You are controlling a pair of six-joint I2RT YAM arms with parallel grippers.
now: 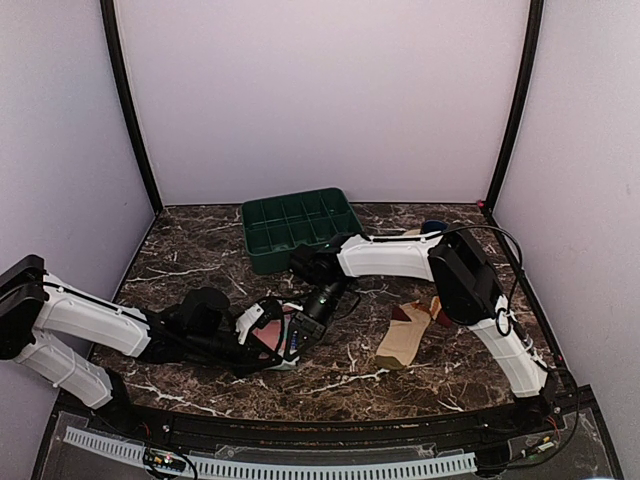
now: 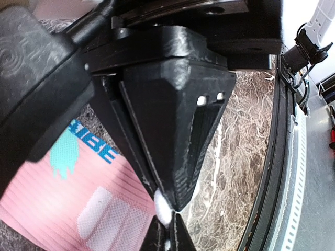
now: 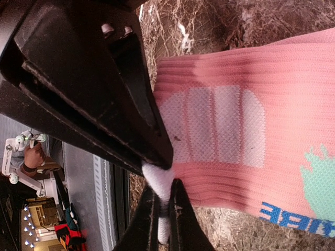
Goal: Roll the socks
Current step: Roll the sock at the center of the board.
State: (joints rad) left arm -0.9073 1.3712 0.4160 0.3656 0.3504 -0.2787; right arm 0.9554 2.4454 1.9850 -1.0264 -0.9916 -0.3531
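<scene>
The pink sock [image 1: 270, 340] with teal and white patches lies on the marble table in front of centre, held between both grippers. My left gripper [image 1: 252, 333] is shut on the sock's white edge; the left wrist view shows the jaws [image 2: 175, 212] pinching white fabric, with the pink sock [image 2: 63, 193] spread to the left. My right gripper [image 1: 306, 322] is shut on the white edge as well; the right wrist view shows it [image 3: 162, 180] gripping the sock [image 3: 251, 78]. The tan-beige sock [image 1: 405, 337] with maroon heel and toe lies flat to the right, untouched.
A dark green compartment tray [image 1: 300, 225] stands at the back centre. A small blue object [image 1: 432, 226] sits at the back right behind the right arm. The black table rim [image 2: 282, 157] runs close to the left gripper.
</scene>
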